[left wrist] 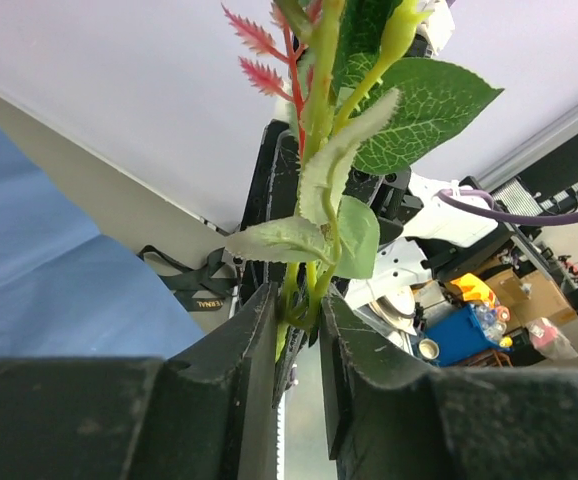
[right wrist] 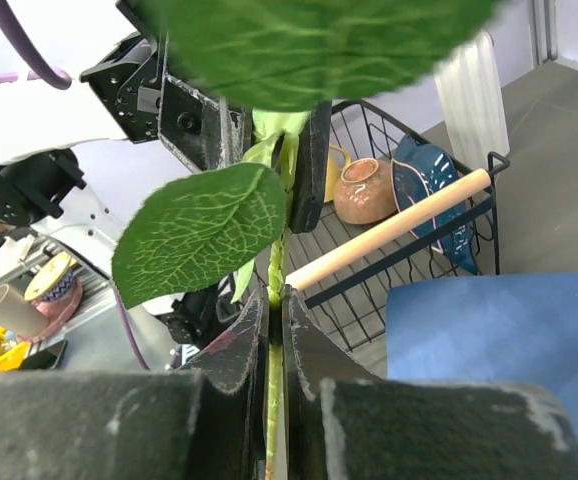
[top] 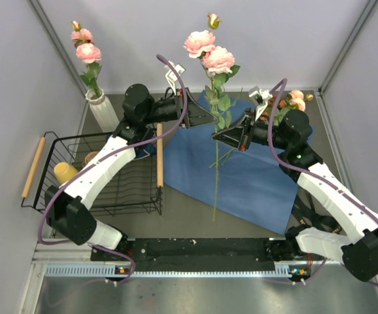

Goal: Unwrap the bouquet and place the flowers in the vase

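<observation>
Handover above the bench. From the overhead camera, a tall rose stem stands upright between the two arms, its pink blooms well above both. The left end effector meets it among the leaves and the right end effector just below. Holding it vertical, tail hanging free over the opened blue paper, likely readies it for a straight drop into the vase. The vase waits at the rear left, already carrying pink flowers. More blooms lie behind the right arm, so the job looks partly done. A wire basket with a yellow cup sits between the vase and the near edge.

The left wrist camera shows the left end effector with its jaws drawn narrow on either side of the rose stem, where the leaves bunch. Whether they already pinch it cannot be told. The blue paper lies off to one side below.

On the right wrist camera, the right end effector is clenched on the bare rose stem, bearing its weight. The left end effector brackets the same stem just above. That higher hold would suit the arm nearer the vase, seen beyond the wire basket and its wooden handle.
</observation>
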Action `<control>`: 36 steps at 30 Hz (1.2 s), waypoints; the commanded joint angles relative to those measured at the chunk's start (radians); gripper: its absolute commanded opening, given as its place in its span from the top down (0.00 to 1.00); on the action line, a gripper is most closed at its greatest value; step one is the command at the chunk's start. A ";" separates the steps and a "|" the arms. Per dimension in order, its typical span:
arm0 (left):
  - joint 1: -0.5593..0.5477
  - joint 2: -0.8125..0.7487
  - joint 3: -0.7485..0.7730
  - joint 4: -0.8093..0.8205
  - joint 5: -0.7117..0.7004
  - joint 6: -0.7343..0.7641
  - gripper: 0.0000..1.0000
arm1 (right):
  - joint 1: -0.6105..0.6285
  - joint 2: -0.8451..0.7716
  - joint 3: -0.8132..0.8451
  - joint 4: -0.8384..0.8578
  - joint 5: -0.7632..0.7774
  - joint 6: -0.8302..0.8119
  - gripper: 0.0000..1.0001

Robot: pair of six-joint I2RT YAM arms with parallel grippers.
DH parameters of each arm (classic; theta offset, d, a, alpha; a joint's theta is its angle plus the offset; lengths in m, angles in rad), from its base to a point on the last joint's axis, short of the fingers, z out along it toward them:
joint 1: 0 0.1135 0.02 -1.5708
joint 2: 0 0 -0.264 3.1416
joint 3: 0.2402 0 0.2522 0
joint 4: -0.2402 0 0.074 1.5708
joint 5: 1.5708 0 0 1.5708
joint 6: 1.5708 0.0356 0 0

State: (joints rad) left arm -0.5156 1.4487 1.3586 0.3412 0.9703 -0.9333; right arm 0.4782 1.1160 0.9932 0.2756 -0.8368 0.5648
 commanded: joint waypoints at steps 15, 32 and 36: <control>-0.006 -0.194 0.095 -0.304 -0.371 0.434 1.00 | 0.027 -0.037 0.110 -0.376 0.316 -0.151 0.04; 0.141 -0.347 0.186 -0.093 -1.384 1.142 1.00 | -0.003 -0.130 0.081 -0.521 0.496 -0.190 0.01; 0.252 -0.304 0.240 -0.084 -1.406 1.134 1.00 | -0.006 -0.134 0.070 -0.524 0.496 -0.195 0.01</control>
State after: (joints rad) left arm -0.3462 1.0969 1.5440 0.2031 -0.3202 0.1352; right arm 0.4808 1.0016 1.0500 -0.2554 -0.3519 0.3847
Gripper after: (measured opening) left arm 0.033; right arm 0.987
